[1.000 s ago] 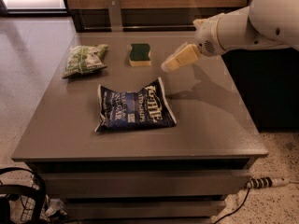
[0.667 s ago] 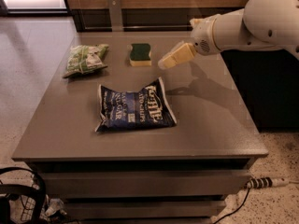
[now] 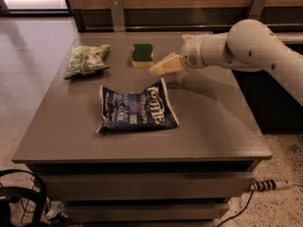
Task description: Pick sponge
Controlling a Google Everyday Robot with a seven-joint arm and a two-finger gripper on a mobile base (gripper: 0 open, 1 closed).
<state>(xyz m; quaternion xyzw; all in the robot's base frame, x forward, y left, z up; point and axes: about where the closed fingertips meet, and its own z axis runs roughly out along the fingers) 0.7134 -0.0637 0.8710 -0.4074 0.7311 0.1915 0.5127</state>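
Camera view: over the last second my hand point(image 3: 160, 67) has slid left above the tabletop point(image 3: 213, 122), closing on the sponge point(image 3: 142, 54). Sponge unmoved: far middle of tabletop, green side up, untouched. Hand now just beside its right edge, tip hanging over the far corner of the dark blue chip bag point(image 3: 137, 109). Cannot tell whether the hand is open or closed. Light green snack bag point(image 3: 86, 59) sits well left, clear of my path. Judgement: approach nearly done, grasp not yet made; what remains looks like a short shift left and down onto the sponge
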